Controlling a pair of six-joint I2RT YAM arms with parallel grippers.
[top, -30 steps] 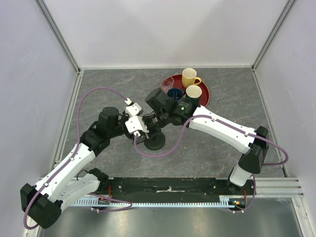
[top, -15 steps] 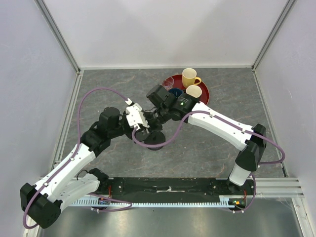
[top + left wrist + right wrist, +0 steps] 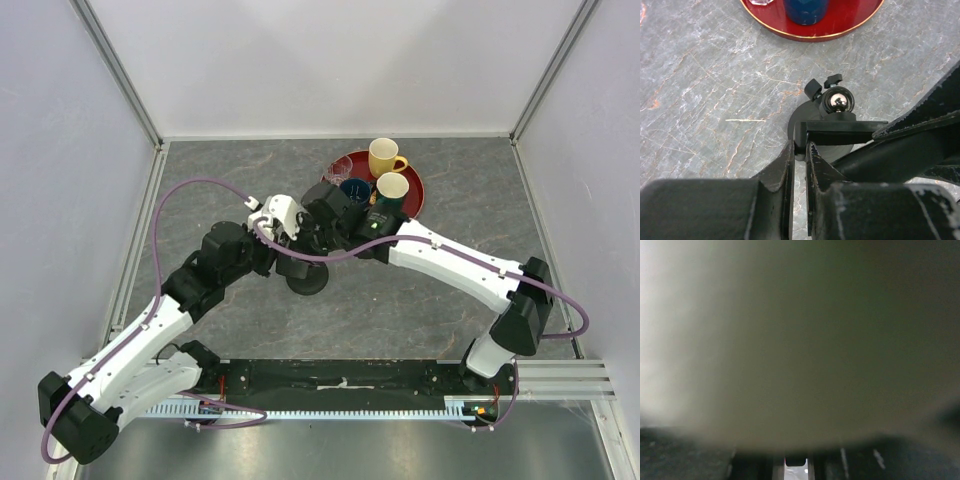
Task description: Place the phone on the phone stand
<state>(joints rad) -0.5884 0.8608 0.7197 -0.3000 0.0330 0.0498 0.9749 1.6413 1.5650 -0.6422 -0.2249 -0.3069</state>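
Observation:
The phone (image 3: 845, 127) shows edge-on in the left wrist view as a thin black slab just in front of the phone stand (image 3: 837, 101). The stand's shiny ball and small knobs rise behind the phone, and its round base (image 3: 307, 280) rests on the table. My left gripper (image 3: 800, 146) is shut on the phone's left end. My right gripper (image 3: 318, 226) comes in from the right, its black fingers (image 3: 922, 120) over the phone's other end. In the right wrist view a pale blur fills the frame, and the narrow jaws (image 3: 796, 466) pinch a black rounded edge. From above, both grippers hide part of the phone.
A round red tray (image 3: 416, 196) stands just beyond the grippers. It holds a yellow mug (image 3: 385, 157), a cream mug (image 3: 392, 187), a blue cup (image 3: 355, 188) and a clear glass (image 3: 338, 168). White walls close off the table on three sides.
Both grippers have moved together away from the arm bases, toward the red tray. The stand's base now shows a little farther back and to the left.

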